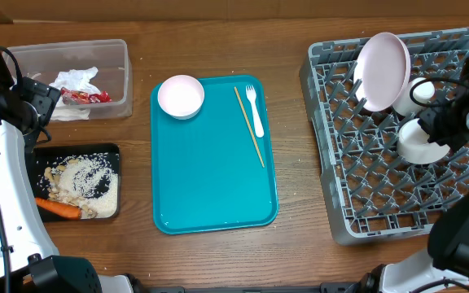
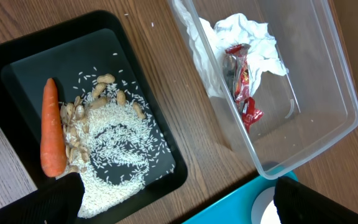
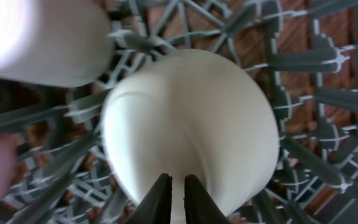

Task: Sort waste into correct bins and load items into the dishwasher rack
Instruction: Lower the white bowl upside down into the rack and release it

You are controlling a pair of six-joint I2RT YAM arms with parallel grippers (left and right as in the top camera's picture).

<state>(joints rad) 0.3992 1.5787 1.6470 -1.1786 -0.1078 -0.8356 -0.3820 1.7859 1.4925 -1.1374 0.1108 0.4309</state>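
Observation:
In the grey dishwasher rack (image 1: 365,195) stand a pale pink plate (image 1: 383,69), a cup (image 1: 418,94) and an upturned white bowl (image 3: 191,118). My right gripper (image 3: 178,180) sits over that bowl's outer side, its jaws almost together with only a slit between them and nothing seen held. My left gripper (image 2: 179,182) hangs wide open and empty above the gap between the bins. The clear tub (image 2: 340,99) holds napkins (image 2: 247,31) and a red wrapper (image 2: 244,81). The black tray (image 2: 166,143) holds a carrot (image 2: 53,127), nuts (image 2: 107,79) and rice (image 2: 117,149).
A teal tray (image 1: 210,187) lies mid-table, carrying a second white bowl (image 1: 181,96) at its far left corner, a white fork (image 1: 255,110) and a thin wooden stick (image 1: 249,126). Bare wood separates it from the rack and the bins.

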